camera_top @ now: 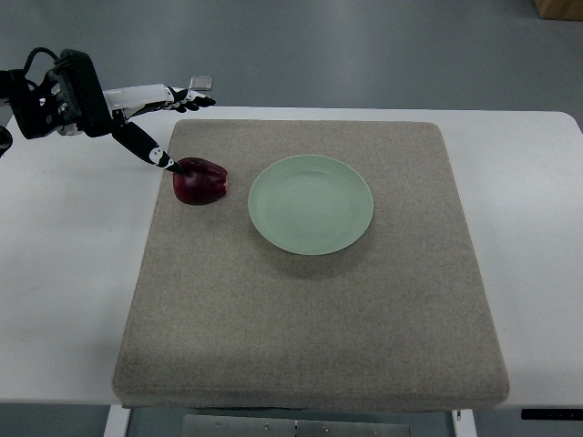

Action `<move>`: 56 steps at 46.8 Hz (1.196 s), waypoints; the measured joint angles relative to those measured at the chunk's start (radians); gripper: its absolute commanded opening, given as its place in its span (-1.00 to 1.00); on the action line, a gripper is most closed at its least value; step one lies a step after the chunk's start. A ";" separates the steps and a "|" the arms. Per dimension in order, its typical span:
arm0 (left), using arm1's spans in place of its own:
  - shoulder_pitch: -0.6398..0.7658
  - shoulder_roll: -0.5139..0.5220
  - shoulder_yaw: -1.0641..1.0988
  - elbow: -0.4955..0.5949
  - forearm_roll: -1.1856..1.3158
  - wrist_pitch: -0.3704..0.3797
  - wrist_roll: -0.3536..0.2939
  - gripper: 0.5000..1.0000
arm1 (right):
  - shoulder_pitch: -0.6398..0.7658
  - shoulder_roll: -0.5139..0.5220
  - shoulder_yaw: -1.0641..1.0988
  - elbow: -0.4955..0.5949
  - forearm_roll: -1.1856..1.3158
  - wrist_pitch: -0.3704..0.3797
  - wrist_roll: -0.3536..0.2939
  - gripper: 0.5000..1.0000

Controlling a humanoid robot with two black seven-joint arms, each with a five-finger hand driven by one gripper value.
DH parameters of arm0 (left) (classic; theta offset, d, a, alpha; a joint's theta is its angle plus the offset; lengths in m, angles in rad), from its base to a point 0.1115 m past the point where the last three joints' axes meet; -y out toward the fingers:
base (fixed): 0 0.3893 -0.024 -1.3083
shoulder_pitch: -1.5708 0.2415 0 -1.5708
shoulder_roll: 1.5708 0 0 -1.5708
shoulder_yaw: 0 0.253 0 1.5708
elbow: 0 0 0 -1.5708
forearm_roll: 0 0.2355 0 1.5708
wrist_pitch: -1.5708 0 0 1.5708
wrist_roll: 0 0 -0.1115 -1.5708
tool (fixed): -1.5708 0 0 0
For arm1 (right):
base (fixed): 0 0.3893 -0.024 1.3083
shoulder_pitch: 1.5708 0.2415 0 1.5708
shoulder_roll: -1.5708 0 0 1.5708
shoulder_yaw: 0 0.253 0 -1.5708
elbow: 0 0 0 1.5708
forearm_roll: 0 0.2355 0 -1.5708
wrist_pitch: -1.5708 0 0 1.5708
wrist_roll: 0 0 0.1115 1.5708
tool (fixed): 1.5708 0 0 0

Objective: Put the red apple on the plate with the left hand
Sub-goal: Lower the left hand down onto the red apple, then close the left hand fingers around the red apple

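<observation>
A dark red apple [201, 182] lies on the grey mat, just left of the pale green plate [311, 204], which holds nothing. My left hand [162, 127] reaches in from the upper left with its fingers spread. The thumb tip [167, 162] sits at the apple's left top edge, while the other fingers [187, 97] stretch out above and behind the apple, apart from it. The hand holds nothing. My right arm does not show.
The grey mat [310, 328] covers most of a white table [64, 273]. Grey floor lies beyond the table's far edge. A brown box corner [560, 7] shows at the top right.
</observation>
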 measured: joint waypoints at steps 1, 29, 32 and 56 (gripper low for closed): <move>0.000 -0.003 0.002 -0.001 0.021 0.003 -0.003 0.98 | 0.000 0.000 0.000 0.000 0.000 0.000 0.000 0.72; 0.005 -0.075 0.145 0.025 0.160 0.133 -0.005 0.94 | 0.000 0.000 0.000 0.000 0.000 0.000 0.000 0.72; 0.005 -0.075 0.145 0.025 0.168 0.133 -0.005 0.93 | 0.000 0.000 0.000 0.000 0.000 0.000 0.000 0.72; 0.003 -0.074 0.144 0.012 0.246 0.130 -0.008 -0.32 | 0.000 0.000 0.000 0.000 0.000 0.000 0.000 0.72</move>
